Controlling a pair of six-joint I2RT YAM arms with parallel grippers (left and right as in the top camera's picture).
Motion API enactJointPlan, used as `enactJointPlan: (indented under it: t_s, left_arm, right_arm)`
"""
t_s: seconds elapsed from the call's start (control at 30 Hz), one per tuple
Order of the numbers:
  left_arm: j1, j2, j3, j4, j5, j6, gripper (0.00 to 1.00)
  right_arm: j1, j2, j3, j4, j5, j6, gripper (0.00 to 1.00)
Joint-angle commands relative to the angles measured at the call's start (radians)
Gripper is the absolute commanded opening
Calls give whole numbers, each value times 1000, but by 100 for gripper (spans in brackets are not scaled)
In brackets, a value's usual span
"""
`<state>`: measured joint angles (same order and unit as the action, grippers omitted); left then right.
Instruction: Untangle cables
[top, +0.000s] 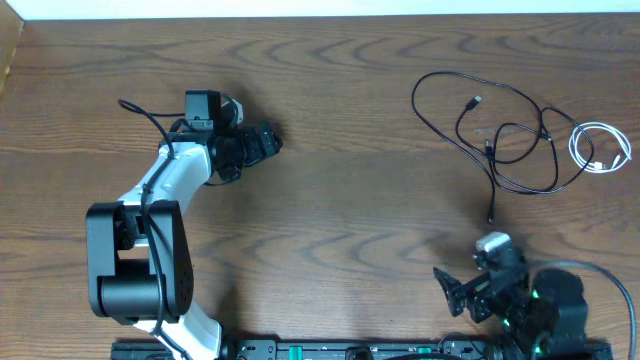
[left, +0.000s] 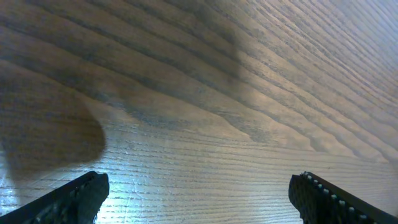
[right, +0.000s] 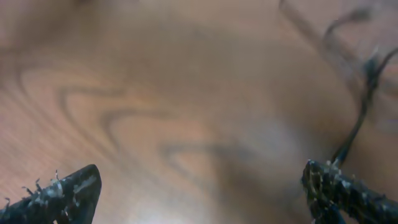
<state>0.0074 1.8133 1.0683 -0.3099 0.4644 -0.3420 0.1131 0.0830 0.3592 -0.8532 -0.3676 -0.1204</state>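
Two thin black cables (top: 500, 125) lie in overlapping loops at the table's far right, with small plugs near the middle of the loops and one end trailing toward me. A short white cable (top: 598, 148) lies coiled just right of them, touching or crossing a black loop. My left gripper (top: 268, 142) is open and empty over bare wood far to the left; the left wrist view (left: 199, 186) shows only wood between its fingers. My right gripper (top: 443, 287) is open and empty near the front edge, below the cables. A blurred black cable (right: 360, 118) shows at the upper right of the right wrist view, beyond the open fingers (right: 200, 177).
The wooden table (top: 350, 200) fills the view. Thicker black cords (top: 140, 112) run from the left arm and the right base (top: 620, 290). The robot bases and a rail (top: 330, 350) line the front edge.
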Motion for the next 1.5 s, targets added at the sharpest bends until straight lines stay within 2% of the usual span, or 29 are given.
enactJointPlan:
  t_s: [0.0, 0.23, 0.67, 0.9, 1.07, 1.23, 1.33, 1.47]
  left_arm:
    - [3, 0, 2, -2, -13, 9, 98]
    - [3, 0, 2, -2, -13, 9, 98]
    - [3, 0, 2, -2, -13, 9, 98]
    - [3, 0, 2, -2, -13, 9, 98]
    - [3, 0, 2, -2, -13, 9, 98]
    - [3, 0, 2, -2, -13, 9, 98]
    - [3, 0, 2, -2, -13, 9, 98]
    - [3, 0, 2, -2, -13, 9, 98]
  right_arm:
    - [-35, -80, -3, 20, -2, 0, 99]
    - [-92, -78, -5, 164, -2, 0, 99]
    - [-92, -78, -8, 288, 8, -13, 99]
    - [-92, -78, -47, 611, 83, -130, 99]
    - [-92, -78, -161, 910, 89, -218, 99]
    - [-92, -78, -298, 1167, 89, -225, 99]
    - [-92, -79, -356, 1234, 105, -225, 99]
    - [-92, -79, -354, 1197, 138, -225, 99]
